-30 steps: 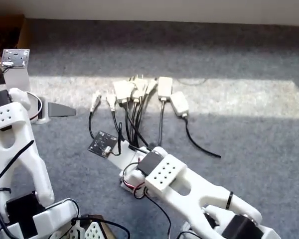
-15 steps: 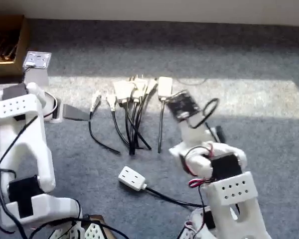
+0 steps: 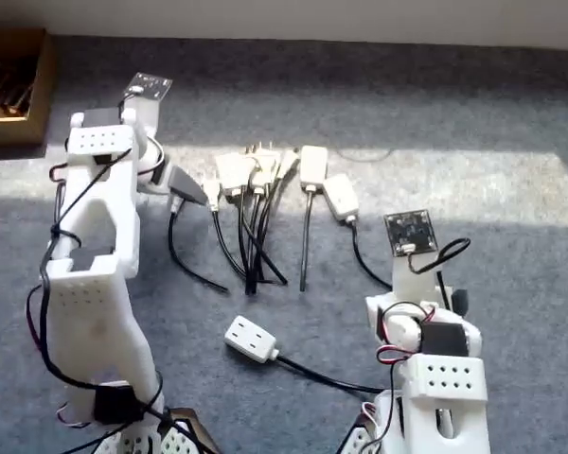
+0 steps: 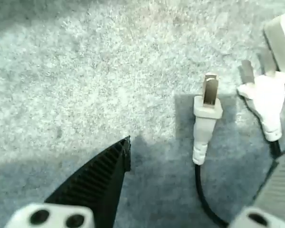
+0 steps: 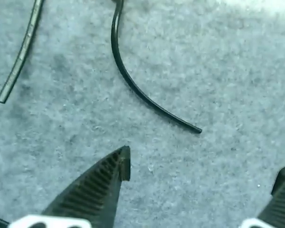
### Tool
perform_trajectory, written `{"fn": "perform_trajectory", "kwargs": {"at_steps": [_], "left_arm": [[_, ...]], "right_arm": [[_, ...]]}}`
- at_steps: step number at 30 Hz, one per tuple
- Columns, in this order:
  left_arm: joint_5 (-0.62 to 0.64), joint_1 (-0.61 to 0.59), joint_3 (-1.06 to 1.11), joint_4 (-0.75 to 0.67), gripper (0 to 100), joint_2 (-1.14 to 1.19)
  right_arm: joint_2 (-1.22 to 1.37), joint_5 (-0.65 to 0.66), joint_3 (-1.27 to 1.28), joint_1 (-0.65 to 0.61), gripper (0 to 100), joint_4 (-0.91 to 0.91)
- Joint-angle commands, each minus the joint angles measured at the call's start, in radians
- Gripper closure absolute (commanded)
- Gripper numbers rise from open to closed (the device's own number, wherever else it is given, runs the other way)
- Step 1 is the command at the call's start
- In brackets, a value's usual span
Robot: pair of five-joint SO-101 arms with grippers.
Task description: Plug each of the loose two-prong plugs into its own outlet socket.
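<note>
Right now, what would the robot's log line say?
left tool: open, near two-prong plug | right tool: open, above carpet | outlet socket: nothing plugged in

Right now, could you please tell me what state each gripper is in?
Left gripper: open, holding nothing.
Right gripper: open, holding nothing.

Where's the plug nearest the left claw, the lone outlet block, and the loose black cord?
plug (image 4: 206, 108): left wrist view, white body below prongs.
outlet block (image 3: 247, 340): high view, top face.
black cord (image 5: 133, 88): right wrist view, its bend.
</note>
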Motion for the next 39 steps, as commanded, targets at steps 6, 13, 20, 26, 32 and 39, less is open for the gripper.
{"fn": "perform_trajectory", "kwargs": {"at_steps": [6, 13, 20, 26, 32, 39], "left_arm": [[-0.011, -0.008, -0.401, 0.226, 75, 0.257], [-0.009, 0.01, -0.522, 0.368, 83, 0.331], [-0.009, 0.024, -0.53, 0.367, 85, 0.328], [-0.009, 0.059, -0.565, 0.373, 85, 0.328], [-0.014, 0.116, -0.588, 0.388, 96, 0.331], [-0.066, 0.145, -0.532, 0.388, 93, 0.331]], "right_arm": [[-0.018, -0.009, -0.005, 0.012, 56.1, -0.019], [-0.019, -0.009, 0.012, 0.008, 56.1, -0.024], [-0.018, -0.009, 0.053, -0.042, 56.1, -0.061], [-0.018, -0.009, 0.054, -0.042, 56.1, -0.061], [-0.018, -0.009, 0.054, -0.042, 56.1, -0.061], [-0.018, -0.009, 0.056, -0.042, 56.1, -0.061]]}}
